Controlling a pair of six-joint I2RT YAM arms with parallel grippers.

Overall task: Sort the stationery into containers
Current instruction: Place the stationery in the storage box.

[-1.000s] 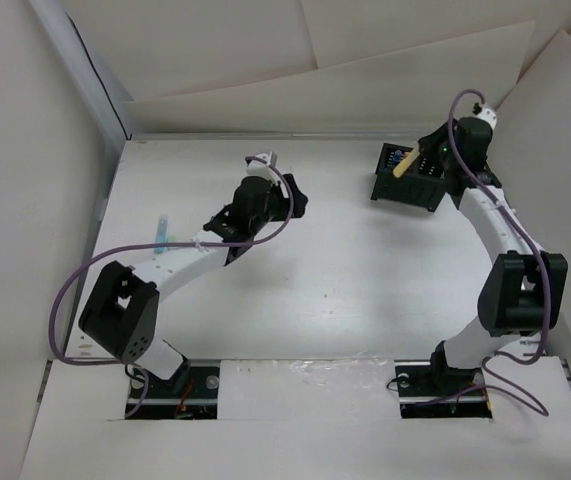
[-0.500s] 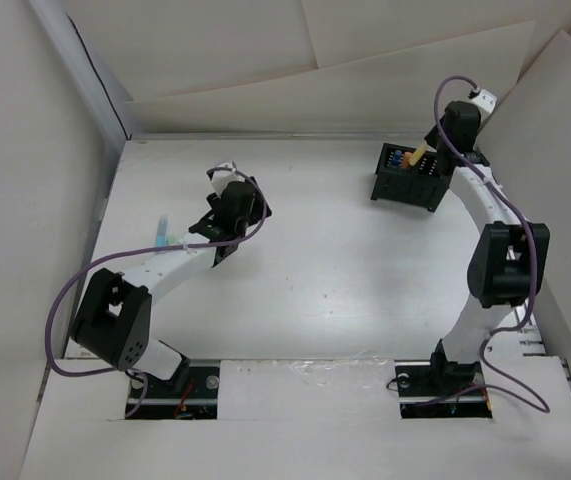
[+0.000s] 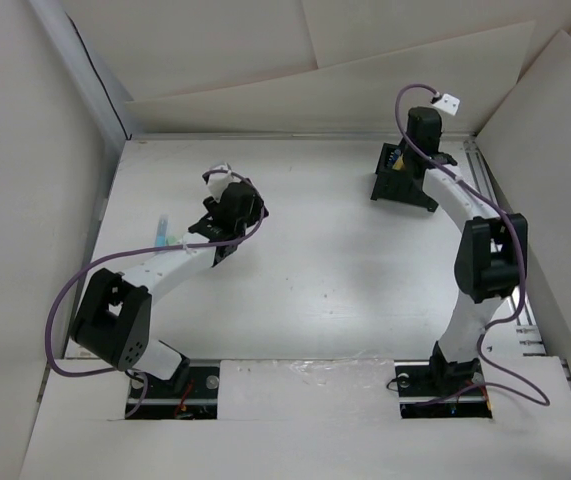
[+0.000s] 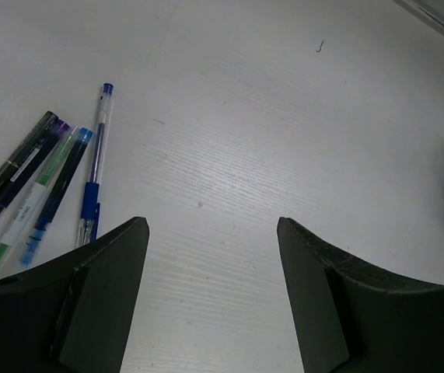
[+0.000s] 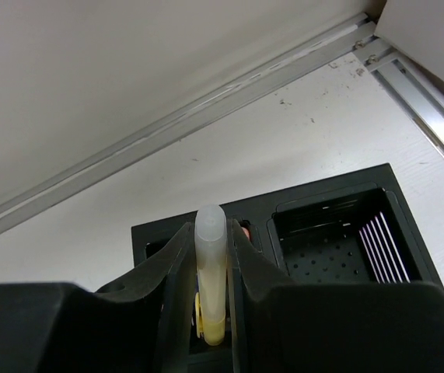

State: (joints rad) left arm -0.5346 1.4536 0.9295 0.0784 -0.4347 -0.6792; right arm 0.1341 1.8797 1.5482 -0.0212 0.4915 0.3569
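My right gripper (image 5: 210,233) is shut on a yellow highlighter (image 5: 210,268) with a pale translucent cap, held over the black organiser box (image 5: 326,202). The box has a bare perforated compartment (image 5: 334,252) at the right and something orange shows just behind the highlighter. In the top view the right gripper (image 3: 415,160) covers the box (image 3: 397,188). My left gripper (image 4: 210,233) is open and empty above the table, just right of several pens (image 4: 50,183) lying side by side: a blue one (image 4: 97,163), a light blue one, a green one and a purple one. The pens (image 3: 165,233) show at the table's left.
A metal rail (image 5: 206,105) runs along the back wall behind the box. Another rail (image 3: 500,230) runs along the right side of the table. The white side walls (image 3: 55,200) stand away from the pens.
My right gripper has swung left over the organiser box with the highlighter. My left gripper moved left toward the pens, then stayed almost still.
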